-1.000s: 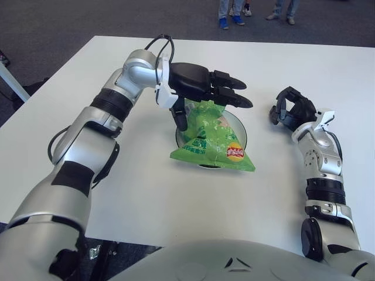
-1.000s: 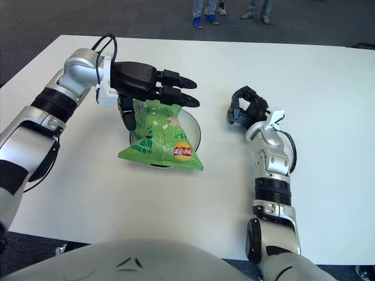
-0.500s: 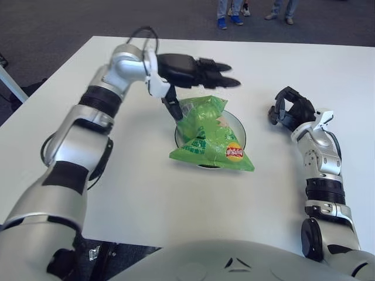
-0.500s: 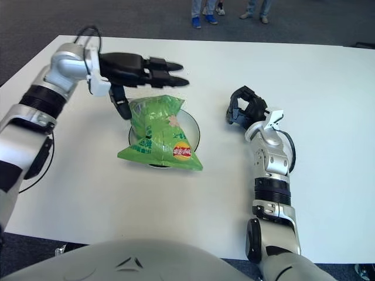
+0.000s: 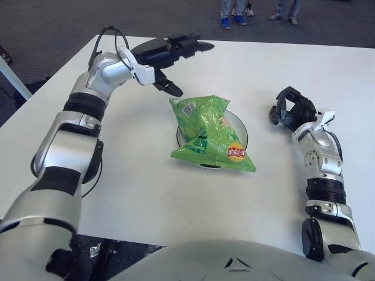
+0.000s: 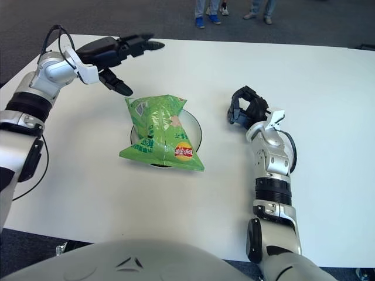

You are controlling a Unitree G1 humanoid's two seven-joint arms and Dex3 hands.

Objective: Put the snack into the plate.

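In the left eye view I see the green snack bag lying across the round white plate near the centre of the frame, on the white bench. The bag covers most of the plate; only the right rim and a sliver of the left rim show. Its lower edge hangs past the plate's near rim onto the bench, and a small red and yellow logo sits near its lower right corner. My left robot hand is in the upper middle of the frame, up and to the left of the bag and apart from it. Its fingers are stretched out flat, pointing right, with the thumb angled down toward the bag, and it has hold of nothing. My right robot hand shows right of the plate, fingers curled in on themselves around nothing. At the top edge I can make out the legs and blue shoes of people standing on the dark floor beyond the bench.

In the right eye view the layout reads the same. The left robot hand sits in the upper left, fingers extended and empty, clear of the snack bag. The bag lies over the plate at centre. The right robot hand is right of the plate, curled and empty.
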